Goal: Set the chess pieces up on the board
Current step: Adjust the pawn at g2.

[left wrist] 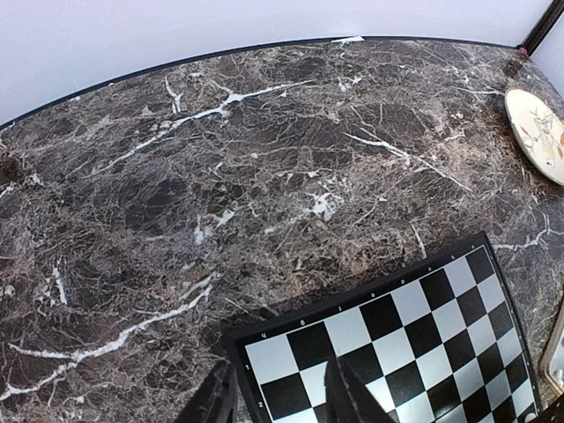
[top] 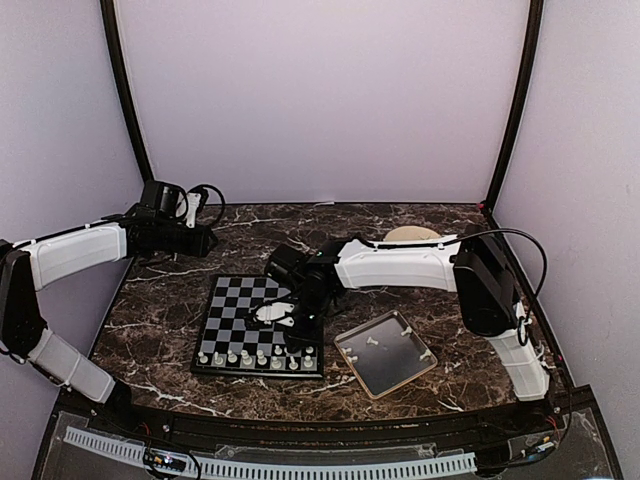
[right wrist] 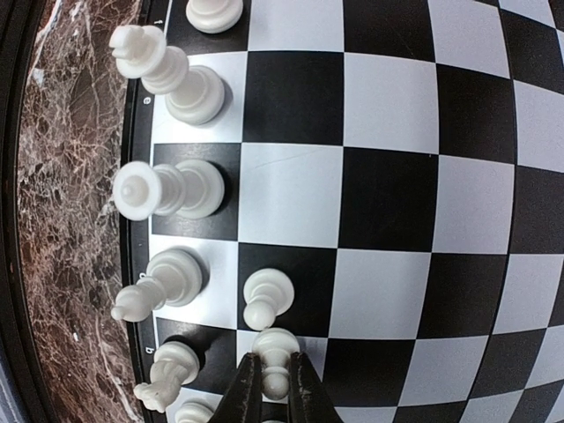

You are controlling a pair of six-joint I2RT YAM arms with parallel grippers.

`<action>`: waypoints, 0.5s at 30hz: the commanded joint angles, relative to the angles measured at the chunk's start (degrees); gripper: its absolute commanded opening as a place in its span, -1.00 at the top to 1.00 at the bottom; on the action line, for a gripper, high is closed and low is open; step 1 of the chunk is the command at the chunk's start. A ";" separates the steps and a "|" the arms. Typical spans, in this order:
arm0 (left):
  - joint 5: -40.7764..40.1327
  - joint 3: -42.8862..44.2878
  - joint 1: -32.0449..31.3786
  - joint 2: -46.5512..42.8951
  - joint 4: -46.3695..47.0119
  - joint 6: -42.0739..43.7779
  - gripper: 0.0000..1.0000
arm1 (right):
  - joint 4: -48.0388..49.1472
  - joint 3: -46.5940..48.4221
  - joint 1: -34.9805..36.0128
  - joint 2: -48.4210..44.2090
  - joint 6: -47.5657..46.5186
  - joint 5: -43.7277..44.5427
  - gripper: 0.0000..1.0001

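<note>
- On the far left, the left claw (left wrist: pixel 282 401) hangs above the marble just beyond the far left corner of the board (top: pixel 235 300). Its two dark fingers stand apart and hold nothing.
- The board is flat, with black and light-grey squares and a thin black border. It lies at the middle of the table (top: pixel 170 300), toward the near side.
- The chess pieces (top: pixel 255 357) are small, cream-white and glossy. Most of them stand upright in one row along the near edge of the board, and a few stand in the second row on the right.
- The right claw (right wrist: pixel 273 388) is low over the near right part of the board. Its fingers are almost closed and they grip one pawn (right wrist: pixel 275 352) by its top, next to another pawn (right wrist: pixel 267 300) that stands free.
- To the right of the board a square metal tray (top: pixel 355 371) lies turned at an angle, with a few more cream pieces in it.
- A round beige plate (top: pixel 410 233) lies at the far right, partly hidden behind the right arm.
- The table is dark brown marble with white veins. The walls are pale lilac, with dark posts in the back corners.
- The far rows of the board show only bare squares. A wide band of marble runs between the far edge of the board and the back wall, and a narrow strip separates the board from the tray.
</note>
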 commanded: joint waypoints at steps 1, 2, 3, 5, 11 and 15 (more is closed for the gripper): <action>0.83 1.05 0.03 -0.13 -0.24 0.15 0.27 | 0.14 -0.21 0.78 -1.96 -0.45 1.01 0.78; 0.84 1.00 0.02 -0.05 -0.29 0.15 0.28 | 0.12 -0.41 0.78 -2.12 -0.56 1.27 0.78; 0.85 1.04 0.06 -0.04 -0.23 0.15 0.27 | 0.12 -0.59 0.75 -2.44 -0.74 1.56 0.79; 0.95 1.07 0.09 0.04 -0.33 0.15 0.27 | 0.31 -1.36 0.71 -3.13 -0.91 2.06 0.79; 1.35 1.17 0.07 0.35 -0.45 0.15 0.27 | 1.24 -4.07 0.73 -5.30 -1.33 3.28 0.79; 1.46 1.26 0.09 0.48 -0.56 0.14 0.27 | 1.43 -4.34 0.77 -5.27 -1.38 3.14 0.78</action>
